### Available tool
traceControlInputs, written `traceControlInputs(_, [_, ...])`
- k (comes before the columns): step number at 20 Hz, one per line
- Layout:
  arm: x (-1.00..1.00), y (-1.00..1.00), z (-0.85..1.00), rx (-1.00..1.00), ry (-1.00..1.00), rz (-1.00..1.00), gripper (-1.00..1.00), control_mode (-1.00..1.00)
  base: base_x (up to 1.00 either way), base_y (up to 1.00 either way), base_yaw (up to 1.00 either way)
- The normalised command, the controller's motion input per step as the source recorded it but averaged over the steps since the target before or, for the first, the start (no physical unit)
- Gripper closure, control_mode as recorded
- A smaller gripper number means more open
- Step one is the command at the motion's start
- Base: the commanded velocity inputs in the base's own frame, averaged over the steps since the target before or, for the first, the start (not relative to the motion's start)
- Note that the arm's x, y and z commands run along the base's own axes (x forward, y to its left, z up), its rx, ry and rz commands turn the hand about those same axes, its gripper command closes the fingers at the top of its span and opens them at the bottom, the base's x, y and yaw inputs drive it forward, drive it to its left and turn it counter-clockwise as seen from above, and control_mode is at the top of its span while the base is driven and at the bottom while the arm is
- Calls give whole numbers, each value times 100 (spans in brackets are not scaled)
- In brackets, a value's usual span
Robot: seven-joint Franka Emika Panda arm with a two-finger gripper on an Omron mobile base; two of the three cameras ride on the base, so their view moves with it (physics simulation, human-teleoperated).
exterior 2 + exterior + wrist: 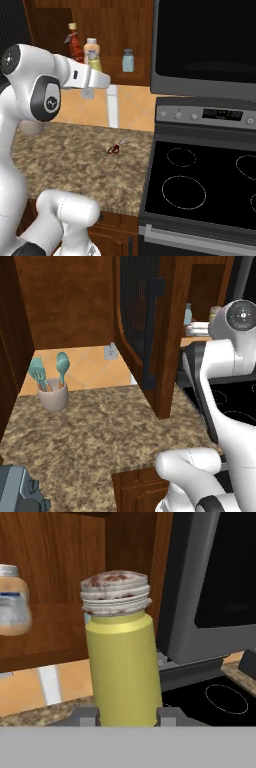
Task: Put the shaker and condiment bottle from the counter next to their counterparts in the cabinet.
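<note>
One shaker [122, 662] in claw [125, 716], three shelf bottles [128, 60]

Even, flat rendered light, no hard shadows, no glare, cabinet [70, 301] interior dim, textures slightly soft

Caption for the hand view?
Tool grips the yellow-green shaker with grey cap before the wooden cabinet shelf.

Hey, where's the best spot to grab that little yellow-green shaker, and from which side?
Grip the shaker low on its smooth, straight yellow-green body, below the wider ridged cap, coming in level from the side since it stands upright. The gripper is shut on it just so, one finger on either side.
</note>
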Motion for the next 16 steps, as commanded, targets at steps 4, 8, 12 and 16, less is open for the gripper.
traceControlInputs(4, [34,0,12,0,0,0,100,-100,0,0,0])
traceControlInputs(8, [16,6,15,-1,-2,0,100,-100,0,0,0])
traceControlInputs(12, [0,28,-10,-2,4,8,100,-100,0,0,0])
traceControlInputs(16, [17,4,0,2,0,10,100,-100,0,0,0])
